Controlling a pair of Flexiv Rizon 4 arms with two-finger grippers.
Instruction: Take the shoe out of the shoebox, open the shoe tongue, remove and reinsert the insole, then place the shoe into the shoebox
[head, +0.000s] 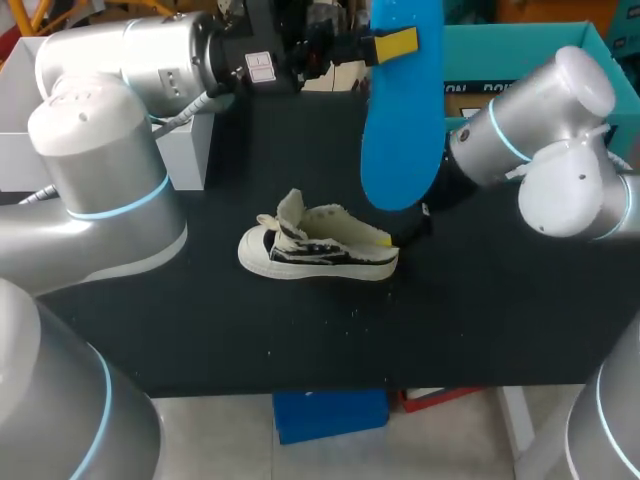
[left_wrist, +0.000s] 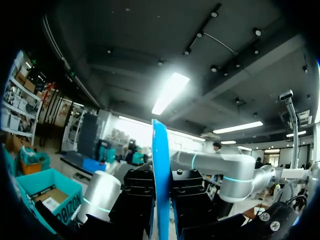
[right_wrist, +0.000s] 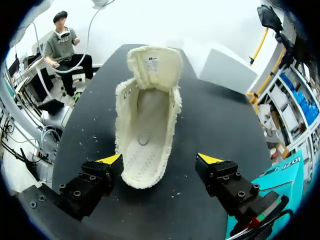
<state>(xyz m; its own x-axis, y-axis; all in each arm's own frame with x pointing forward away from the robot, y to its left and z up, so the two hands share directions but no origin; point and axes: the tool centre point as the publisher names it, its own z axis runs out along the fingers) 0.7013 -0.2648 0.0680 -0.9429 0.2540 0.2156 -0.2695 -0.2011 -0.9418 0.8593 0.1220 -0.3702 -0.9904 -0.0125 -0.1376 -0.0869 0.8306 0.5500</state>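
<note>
A white canvas shoe (head: 318, 250) with dark stripes lies on its sole mid-table, tongue pulled up. My left gripper (head: 392, 46) is high over the far side, shut on the top of a blue insole (head: 402, 120) that hangs down above the shoe. In the left wrist view the insole (left_wrist: 160, 170) stands edge-on, clamped in that gripper (left_wrist: 161, 205). My right gripper (head: 414, 230) is low at the shoe's heel. In its wrist view the shoe (right_wrist: 147, 115) gapes with no insole inside, its heel between the open gripper's (right_wrist: 160, 160) fingers, the left one right at its rim.
The teal shoebox (head: 520, 50) stands at the back right, and its corner (right_wrist: 282, 172) lies close beside my right gripper. A white box (head: 185, 150) sits at the back left. The black tabletop (head: 300, 340) has free room in front of the shoe.
</note>
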